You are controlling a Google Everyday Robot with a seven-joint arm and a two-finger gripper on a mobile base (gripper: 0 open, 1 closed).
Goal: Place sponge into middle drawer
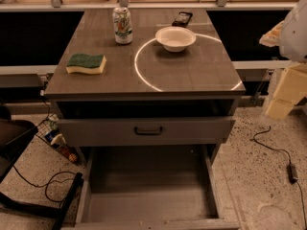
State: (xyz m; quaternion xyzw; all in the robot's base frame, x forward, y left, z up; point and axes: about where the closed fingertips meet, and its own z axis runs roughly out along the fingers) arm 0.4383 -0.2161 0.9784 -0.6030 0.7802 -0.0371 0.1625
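End effector (285,92) is hanging at three o'clock; I cannot tell its state. I'm judging the sponge (86,63), at nine o'clock, light and squashy, and I'm favouring a pinch across its wavy sides.

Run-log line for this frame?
stage: pre-grasp | sponge: on cabinet top, left side, green face up | middle drawer: open, sponge not inside | tool: right frame edge, away from sponge

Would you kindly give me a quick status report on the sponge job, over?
Gripper at far right, beside cabinet, off the sponge. Sponge on cabinet top, left side. Middle drawer open, floor bare. Path unobstructed.
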